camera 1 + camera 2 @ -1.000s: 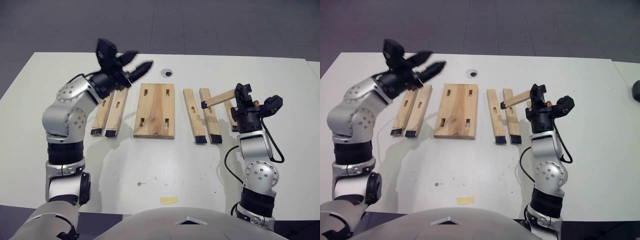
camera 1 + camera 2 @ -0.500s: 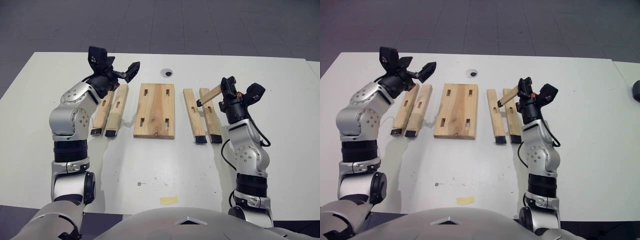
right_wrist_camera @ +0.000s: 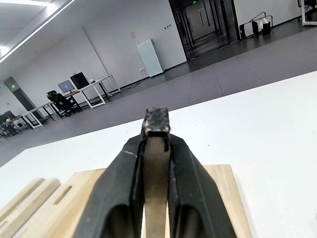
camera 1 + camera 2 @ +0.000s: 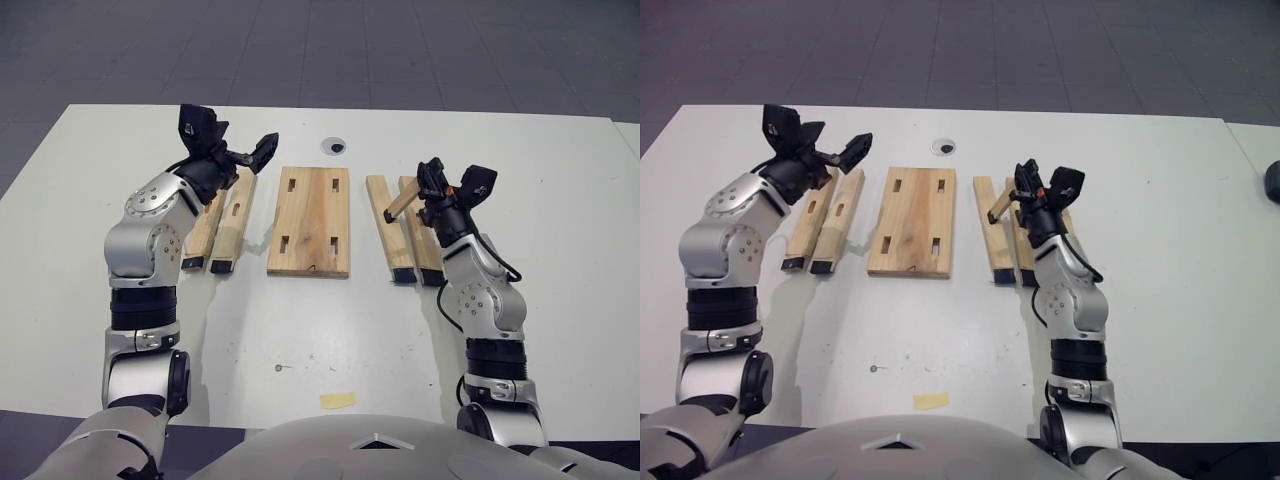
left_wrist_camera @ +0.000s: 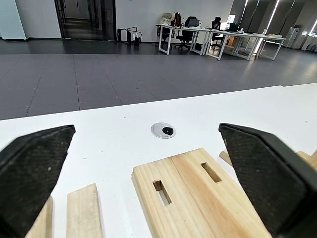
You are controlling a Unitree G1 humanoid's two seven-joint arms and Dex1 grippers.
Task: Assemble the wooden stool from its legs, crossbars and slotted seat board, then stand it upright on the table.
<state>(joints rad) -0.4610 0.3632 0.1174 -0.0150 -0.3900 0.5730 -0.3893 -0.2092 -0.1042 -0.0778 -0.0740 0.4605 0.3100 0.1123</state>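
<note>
One crossbar aloft over the right pair of legs; the seat is lying flat.
The right gripper [image 4: 430, 188] is clamping one end of a short pale wooden crossbar [image 4: 402, 204]. The bar's long axis is slanting down and leftward across the two black-footed wooden legs [image 4: 388, 230] lying directly beneath, which are running away from the robot. This arm is judged nearest for seating the bar there. The rectangular slotted pine seat board [image 4: 310, 220] is resting mid-table between leg pairs. The left gripper [image 4: 236, 148] is hovering, spread wide and empty, above the left legs' [image 4: 218, 225] far ends.
</note>
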